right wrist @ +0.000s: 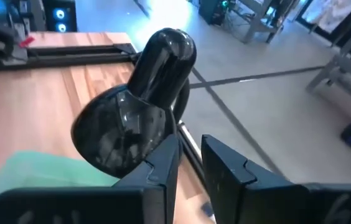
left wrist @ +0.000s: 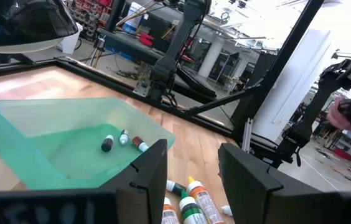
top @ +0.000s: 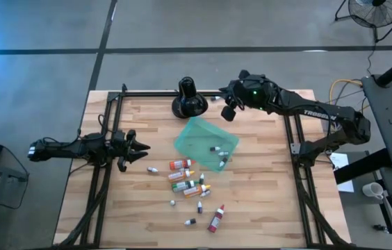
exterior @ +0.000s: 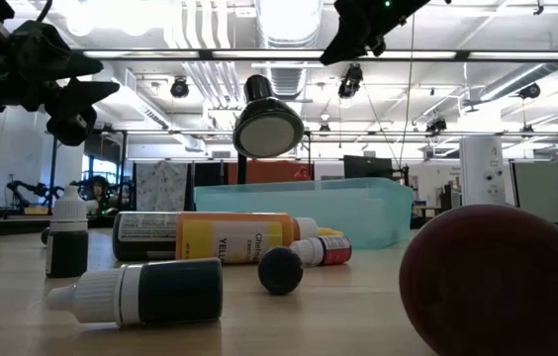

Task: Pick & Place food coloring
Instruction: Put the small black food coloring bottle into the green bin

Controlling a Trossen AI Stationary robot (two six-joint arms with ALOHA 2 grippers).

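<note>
We cannot read any bottle's label from above. The teal tray [top: 197,133] near the bench's [top: 265,208] far edge holds three small food coloring bottles [left wrist: 123,139]; most of the rest lie scattered [top: 190,186] toward the near edge. Left claw [top: 140,148] hovers part-open, empty, at the left edge; right claw [top: 228,111], narrowly parted and empty, hangs beside the black stand [top: 188,97].

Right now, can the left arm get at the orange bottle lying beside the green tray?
Probably yes. The left claw is open and empty, pointing toward the orange bottle, with only a small bottle between them. The green tray lies beyond the bottle, not in the path. The right claw is far off, at the table's back edge.
</note>
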